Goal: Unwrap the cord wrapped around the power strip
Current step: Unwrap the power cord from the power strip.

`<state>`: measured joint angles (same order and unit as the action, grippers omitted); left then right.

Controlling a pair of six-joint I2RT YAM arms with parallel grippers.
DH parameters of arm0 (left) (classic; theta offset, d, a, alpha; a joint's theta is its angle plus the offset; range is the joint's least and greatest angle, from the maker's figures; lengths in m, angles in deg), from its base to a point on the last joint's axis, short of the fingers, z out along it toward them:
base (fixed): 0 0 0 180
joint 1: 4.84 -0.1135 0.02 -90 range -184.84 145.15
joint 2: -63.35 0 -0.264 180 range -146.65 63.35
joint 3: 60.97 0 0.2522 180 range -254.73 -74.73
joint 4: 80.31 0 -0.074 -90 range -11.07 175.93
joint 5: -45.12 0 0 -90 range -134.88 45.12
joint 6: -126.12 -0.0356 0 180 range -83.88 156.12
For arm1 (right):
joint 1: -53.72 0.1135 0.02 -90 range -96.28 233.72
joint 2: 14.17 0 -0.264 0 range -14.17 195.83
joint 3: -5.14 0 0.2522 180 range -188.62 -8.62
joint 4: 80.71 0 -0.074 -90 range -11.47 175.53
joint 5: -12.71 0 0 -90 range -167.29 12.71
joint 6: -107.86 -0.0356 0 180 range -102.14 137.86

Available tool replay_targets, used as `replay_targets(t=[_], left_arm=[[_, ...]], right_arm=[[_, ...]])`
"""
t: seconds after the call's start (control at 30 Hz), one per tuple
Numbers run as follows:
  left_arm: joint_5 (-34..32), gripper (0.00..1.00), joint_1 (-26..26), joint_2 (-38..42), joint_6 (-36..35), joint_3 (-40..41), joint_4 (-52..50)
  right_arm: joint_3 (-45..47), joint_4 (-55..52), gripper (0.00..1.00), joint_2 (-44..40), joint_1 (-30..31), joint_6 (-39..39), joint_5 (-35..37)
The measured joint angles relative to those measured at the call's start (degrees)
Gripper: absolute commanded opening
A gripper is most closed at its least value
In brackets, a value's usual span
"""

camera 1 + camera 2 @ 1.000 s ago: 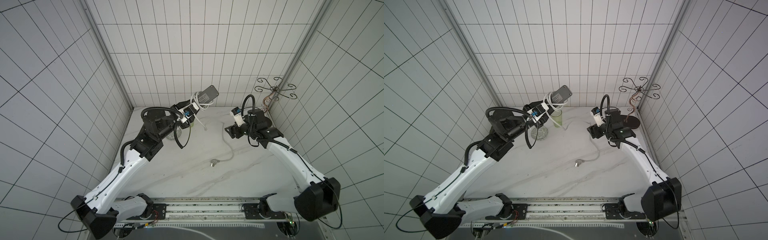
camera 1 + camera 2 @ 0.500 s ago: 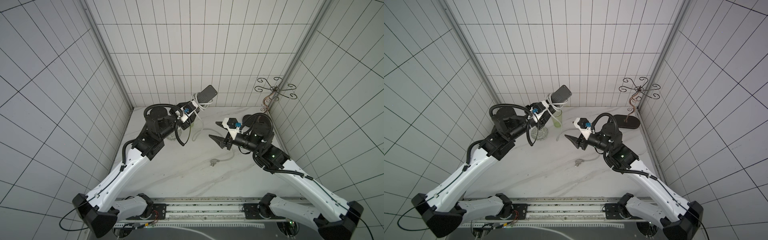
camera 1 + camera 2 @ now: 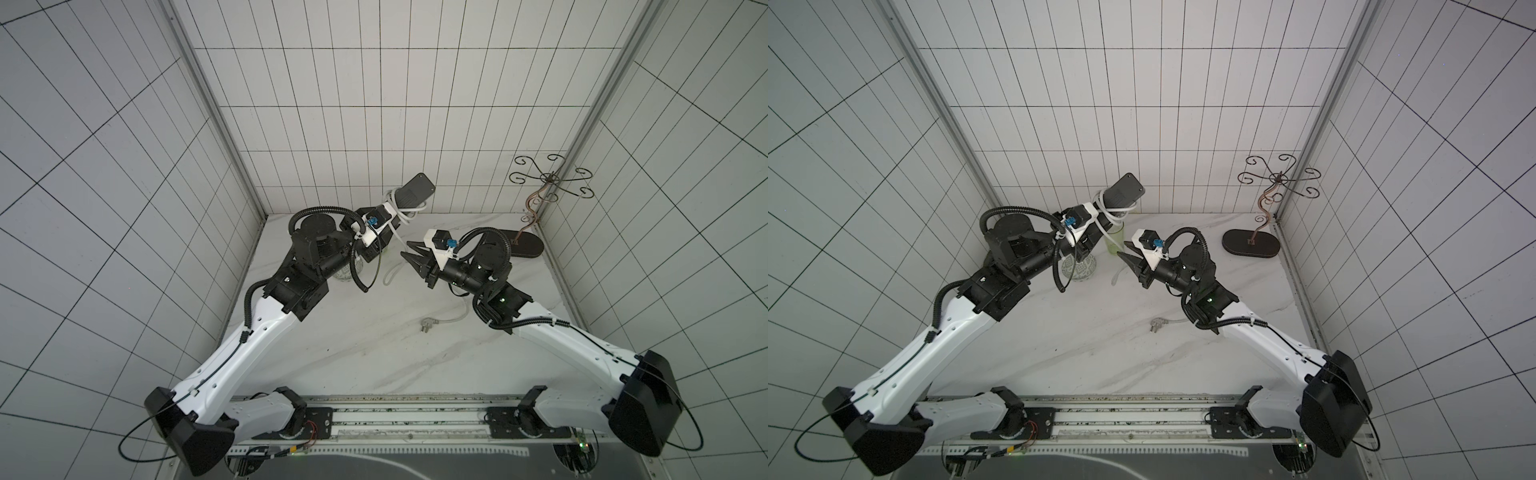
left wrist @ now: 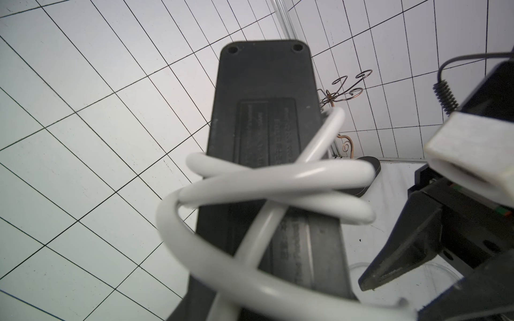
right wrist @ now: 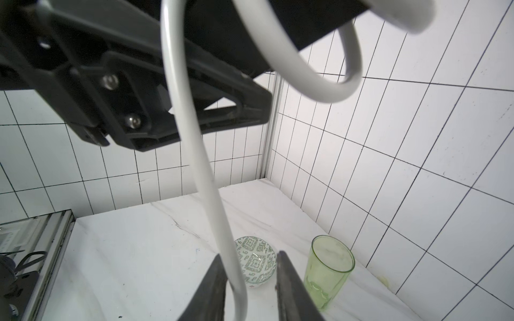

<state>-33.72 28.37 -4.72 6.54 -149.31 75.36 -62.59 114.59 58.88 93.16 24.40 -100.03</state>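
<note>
Strip (image 3: 415,191): aloft near far edge of bench (image 3: 374,357), grasped by left end effector (image 3: 388,220).
Cord (image 4: 278,178): several loops round strip; plug (image 3: 424,325) on bench.
Right end effector (image 5: 250,254): released, straddling hanging cord.
Remaining: those loops.

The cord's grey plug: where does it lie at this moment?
In both top views the plug lies on the marble table, near its middle, close beside the right arm and nearer the robot's base than the right pincer.

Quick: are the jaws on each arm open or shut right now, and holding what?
Left gripper: shut on the power strip, held in the air.
Right gripper: open, the cord between its jaws, not pinched.
</note>
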Motion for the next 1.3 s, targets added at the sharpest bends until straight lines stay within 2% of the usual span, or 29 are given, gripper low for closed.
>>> replay_targets(t=[0.13,0.3,0.47,0.57,0.7,0.83,0.97,1.1,1.3], left_arm=[[0.2,0.00,0.0,0.0,0.7,0.2,0.1],[0.0,0.00,0.0,0.1,1.2,0.5,0.0],[-3.8,0.00,0.2,0.1,-1.2,1.7,-0.9],[-7.7,0.00,0.7,0.2,-4.0,5.1,-0.5],[-12.1,0.00,1.5,0.4,-7.5,10.3,-1.0],[-15.9,0.00,2.2,1.2,-12.0,13.1,-2.4],[-18.4,0.00,2.6,3.5,-16.8,14.4,-4.1],[-17.4,0.00,2.6,7.7,-21.0,16.0,-6.4],[-9.1,0.00,2.8,13.9,-25.4,18.0,-10.3]], right_arm=[[0.0,0.9,0.00,0.2,0.0,-0.8,-0.3],[0.0,-0.7,0.00,-0.1,0.0,-1.4,-1.2],[-0.6,-13.9,0.00,-4.4,0.0,-1.1,0.1],[-6.6,-26.3,0.00,-4.7,0.0,-1.1,3.2],[-22.3,-40.7,0.00,0.3,-0.1,-0.3,6.6],[-34.1,-49.0,0.00,3.8,-1.7,0.5,8.3],[-44.0,-54.9,0.00,9.6,-5.8,2.5,8.9],[-49.5,-59.2,0.00,16.7,-10.1,5.7,9.3],[-49.8,-63.4,0.00,25.0,-13.4,9.6,7.8]])
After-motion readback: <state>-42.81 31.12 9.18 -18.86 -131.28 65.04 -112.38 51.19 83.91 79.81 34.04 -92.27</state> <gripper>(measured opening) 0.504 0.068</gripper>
